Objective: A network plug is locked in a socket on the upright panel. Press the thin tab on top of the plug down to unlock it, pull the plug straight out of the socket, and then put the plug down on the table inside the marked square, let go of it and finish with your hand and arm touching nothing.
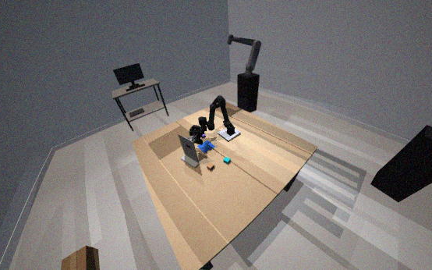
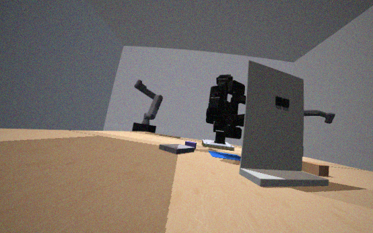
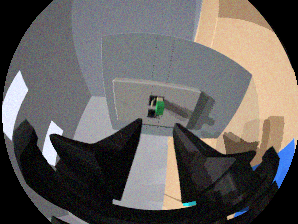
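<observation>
Green plug (image 3: 157,107) seated in socket, upright grey panel (image 1: 187,150); blue square (image 1: 206,146) beside.

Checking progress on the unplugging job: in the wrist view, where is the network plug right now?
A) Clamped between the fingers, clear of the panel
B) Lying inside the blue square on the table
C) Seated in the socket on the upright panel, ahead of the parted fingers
C: the plug sits in the panel, beyond the gripper, whose fingers hold nothing.
</observation>
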Controlling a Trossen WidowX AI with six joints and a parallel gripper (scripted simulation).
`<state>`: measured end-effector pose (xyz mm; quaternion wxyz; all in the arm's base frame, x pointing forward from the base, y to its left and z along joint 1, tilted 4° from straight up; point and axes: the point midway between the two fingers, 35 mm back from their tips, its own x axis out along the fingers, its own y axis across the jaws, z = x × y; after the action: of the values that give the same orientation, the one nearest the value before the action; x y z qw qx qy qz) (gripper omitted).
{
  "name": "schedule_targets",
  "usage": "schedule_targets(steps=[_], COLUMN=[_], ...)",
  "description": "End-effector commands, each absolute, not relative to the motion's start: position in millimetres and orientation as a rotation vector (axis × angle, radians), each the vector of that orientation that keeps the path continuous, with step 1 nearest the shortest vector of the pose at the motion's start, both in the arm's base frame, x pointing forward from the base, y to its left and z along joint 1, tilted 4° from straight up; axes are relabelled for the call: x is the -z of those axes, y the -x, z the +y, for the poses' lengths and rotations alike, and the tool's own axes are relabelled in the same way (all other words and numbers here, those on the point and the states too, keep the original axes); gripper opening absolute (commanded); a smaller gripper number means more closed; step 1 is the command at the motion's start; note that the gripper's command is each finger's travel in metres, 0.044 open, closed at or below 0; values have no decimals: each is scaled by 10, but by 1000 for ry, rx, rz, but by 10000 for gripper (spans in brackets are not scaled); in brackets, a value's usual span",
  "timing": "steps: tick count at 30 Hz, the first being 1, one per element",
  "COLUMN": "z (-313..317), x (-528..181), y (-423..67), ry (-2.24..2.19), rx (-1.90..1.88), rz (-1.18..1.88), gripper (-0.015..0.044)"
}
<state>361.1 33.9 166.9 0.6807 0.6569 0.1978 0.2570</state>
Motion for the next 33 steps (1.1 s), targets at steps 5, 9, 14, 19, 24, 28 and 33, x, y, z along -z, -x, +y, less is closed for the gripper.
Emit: schedule_targets(steps=[5, 9, 14, 19, 24, 28, 33], z=[389, 416, 453, 479, 479, 479, 479], x=[-1692, -1698, -1705, -1709, -1709, -1709, -1709], y=[-3756, -3815, -3888, -3939, -3939, -3939, -3939], ry=[-1469, -1468, -1468, -1467, -1467, -1467, -1467], rx=[-578, -578, -578, -578, -578, -578, -578], rz=[438, 437, 437, 436, 436, 436, 436], gripper=[156, 156, 156, 156, 129, 103, 69])
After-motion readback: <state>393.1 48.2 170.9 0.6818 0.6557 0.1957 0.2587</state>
